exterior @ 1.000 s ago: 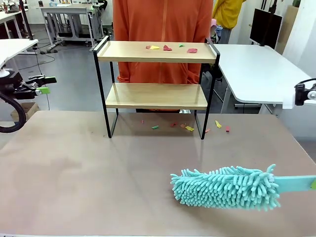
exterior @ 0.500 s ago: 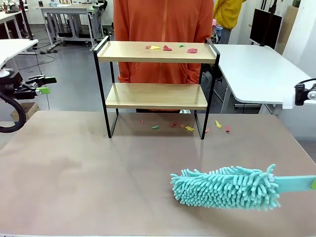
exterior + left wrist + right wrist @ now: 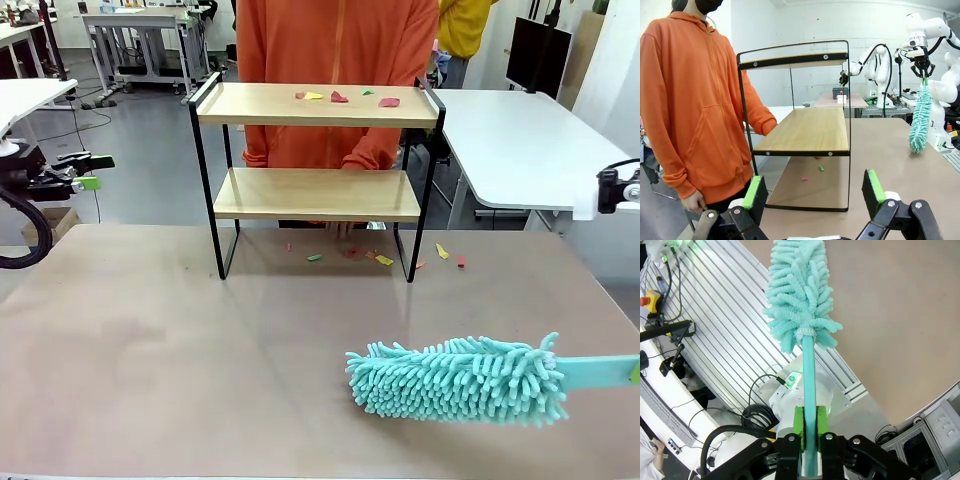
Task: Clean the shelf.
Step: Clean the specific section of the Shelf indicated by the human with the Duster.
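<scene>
The shelf [image 3: 260, 104] stands at the far side of the table [image 3: 140, 350], just in front of a person in an orange hoodie [image 3: 335, 50], with paper scraps [image 3: 340, 97] on its top board and others on the table by its right legs. The right gripper [image 3: 810, 422] is clamped on the handle of a teal duster [image 3: 799, 295], whose fluffy head is over the table's near right part. The left gripper [image 3: 815, 192] is off the table's left side with its jaws spread wide and nothing between them, facing the shelf's end.

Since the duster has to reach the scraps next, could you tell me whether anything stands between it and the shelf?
Nothing visible does. Only bare table lies between the duster, clamped in the right gripper, and the shelf. The person stands behind the shelf, on its far side, not in the path.
</scene>
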`<action>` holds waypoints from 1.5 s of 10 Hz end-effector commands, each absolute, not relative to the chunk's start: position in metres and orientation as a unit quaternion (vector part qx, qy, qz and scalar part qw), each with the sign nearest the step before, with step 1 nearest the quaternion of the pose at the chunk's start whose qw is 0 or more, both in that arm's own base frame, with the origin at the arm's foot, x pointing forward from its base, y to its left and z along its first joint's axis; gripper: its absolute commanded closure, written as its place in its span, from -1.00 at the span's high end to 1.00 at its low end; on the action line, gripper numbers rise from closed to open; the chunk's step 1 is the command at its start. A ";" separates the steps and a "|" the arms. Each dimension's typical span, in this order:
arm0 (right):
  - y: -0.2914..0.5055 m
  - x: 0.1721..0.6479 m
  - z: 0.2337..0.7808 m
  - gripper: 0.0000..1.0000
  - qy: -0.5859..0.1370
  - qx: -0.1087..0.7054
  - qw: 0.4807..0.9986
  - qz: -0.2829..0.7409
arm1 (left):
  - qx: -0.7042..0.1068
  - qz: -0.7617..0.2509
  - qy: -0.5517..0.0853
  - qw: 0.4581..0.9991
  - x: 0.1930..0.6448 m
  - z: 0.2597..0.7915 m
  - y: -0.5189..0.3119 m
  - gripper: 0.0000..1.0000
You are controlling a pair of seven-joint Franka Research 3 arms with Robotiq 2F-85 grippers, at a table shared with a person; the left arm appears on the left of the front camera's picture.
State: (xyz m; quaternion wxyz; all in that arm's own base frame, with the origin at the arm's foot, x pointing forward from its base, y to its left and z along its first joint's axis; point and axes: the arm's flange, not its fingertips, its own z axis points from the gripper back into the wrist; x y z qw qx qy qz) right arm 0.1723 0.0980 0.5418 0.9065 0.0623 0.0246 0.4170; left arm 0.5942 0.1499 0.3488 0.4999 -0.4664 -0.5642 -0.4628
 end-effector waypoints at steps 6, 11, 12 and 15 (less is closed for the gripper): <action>0.099 0.176 0.543 -0.74 0.015 0.068 0.904 0.421 | -0.466 -0.464 -0.564 0.499 0.592 0.352 0.149 1.00; 0.098 0.172 0.542 -0.74 0.025 0.062 0.906 0.417 | -0.466 -0.464 -0.564 0.499 0.592 0.352 0.149 1.00; 0.122 0.176 0.550 -0.74 0.016 0.071 0.914 0.399 | -0.466 -0.464 -0.564 0.499 0.592 0.352 0.149 1.00; 0.194 0.191 0.564 -0.74 -0.031 0.096 0.943 0.316 | -0.466 -0.464 -0.564 0.499 0.592 0.352 0.149 1.00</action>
